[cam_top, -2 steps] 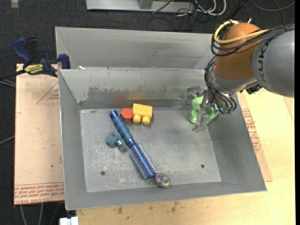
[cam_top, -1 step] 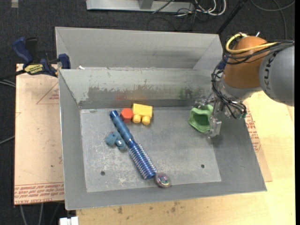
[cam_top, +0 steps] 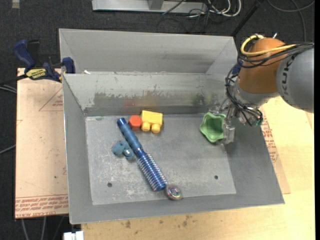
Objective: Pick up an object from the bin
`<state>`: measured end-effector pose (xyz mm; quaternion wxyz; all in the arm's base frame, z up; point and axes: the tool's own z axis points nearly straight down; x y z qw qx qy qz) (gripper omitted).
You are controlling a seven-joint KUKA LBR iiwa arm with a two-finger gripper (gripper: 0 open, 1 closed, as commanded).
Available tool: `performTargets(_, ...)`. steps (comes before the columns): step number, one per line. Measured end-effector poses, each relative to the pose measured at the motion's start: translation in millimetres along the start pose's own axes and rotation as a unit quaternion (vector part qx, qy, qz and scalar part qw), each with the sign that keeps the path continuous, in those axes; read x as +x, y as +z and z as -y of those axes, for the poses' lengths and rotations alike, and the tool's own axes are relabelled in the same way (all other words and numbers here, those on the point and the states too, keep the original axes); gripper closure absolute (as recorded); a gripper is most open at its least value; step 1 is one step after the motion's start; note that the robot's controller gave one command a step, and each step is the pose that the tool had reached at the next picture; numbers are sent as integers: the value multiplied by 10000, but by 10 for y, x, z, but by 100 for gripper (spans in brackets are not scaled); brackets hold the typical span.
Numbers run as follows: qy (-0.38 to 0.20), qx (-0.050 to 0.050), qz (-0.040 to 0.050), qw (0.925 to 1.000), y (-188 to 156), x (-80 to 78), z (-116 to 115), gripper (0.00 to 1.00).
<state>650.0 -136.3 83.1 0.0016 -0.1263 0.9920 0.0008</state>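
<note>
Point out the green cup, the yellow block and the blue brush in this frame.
green cup point(cam_top: 212, 128): camera view, right part of the bin, on its hollow middle.
yellow block point(cam_top: 151, 117): camera view, by the back wall, on its top face.
blue brush point(cam_top: 141, 153): camera view, bin floor, where handle meets bristles.

Even bright light, dull sheen on bin point(cam_top: 150, 54)

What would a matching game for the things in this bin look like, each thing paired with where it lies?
Things:
1. green cup
2. yellow block
3. blue brush
4. small round disc

Places:
a. at the back, beside an orange piece
b. at the front
c. on the right, by the claw
d. slanting across the middle

Pairs: 1-c, 2-a, 3-d, 4-b
</note>
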Motion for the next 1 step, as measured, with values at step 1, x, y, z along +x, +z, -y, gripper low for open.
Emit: performTargets(1, 111, 22, 47, 9999, -1627, -42, -352, 100)
